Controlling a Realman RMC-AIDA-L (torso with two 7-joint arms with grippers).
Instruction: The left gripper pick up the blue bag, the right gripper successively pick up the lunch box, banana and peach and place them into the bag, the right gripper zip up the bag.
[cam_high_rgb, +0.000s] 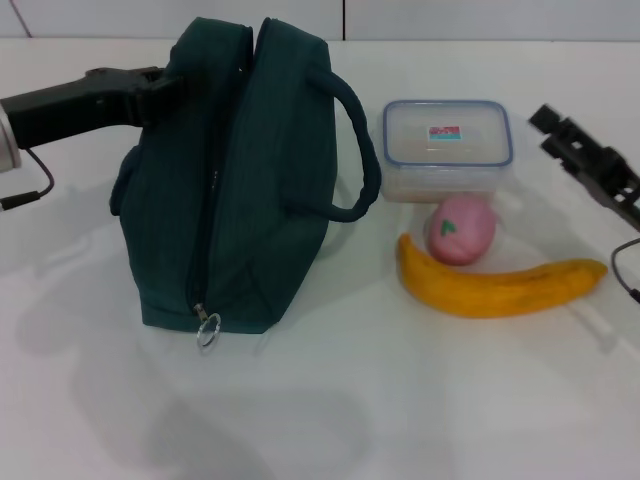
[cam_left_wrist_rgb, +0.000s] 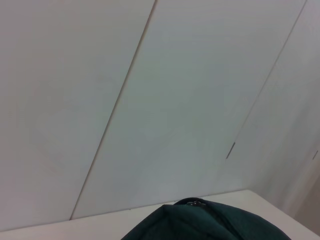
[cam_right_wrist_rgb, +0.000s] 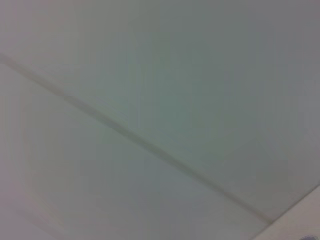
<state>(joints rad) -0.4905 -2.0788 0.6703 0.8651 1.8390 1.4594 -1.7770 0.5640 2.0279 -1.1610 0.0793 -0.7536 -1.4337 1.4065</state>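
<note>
Pretty plain setup here — a white table (cam_high_rgb: 420, 400) with a smooth, slightly glossy top that picks up soft grey shadows, so the light seems diffuse and coming from above. Behind it runs a pale wall (cam_high_rgb: 480, 18) made of flat panels, with a dark vertical seam showing near the top of the head view. The left wrist view catches the same kind of panelled wall (cam_left_wrist_rgb: 175, 100), off-white with thin seams running across it at a slant, plus the table's far edge (cam_left_wrist_rgb: 100, 220) — the right wrist view is just more pale panel (cam_right_wrist_rgb: 150, 75) with one seam.
</note>
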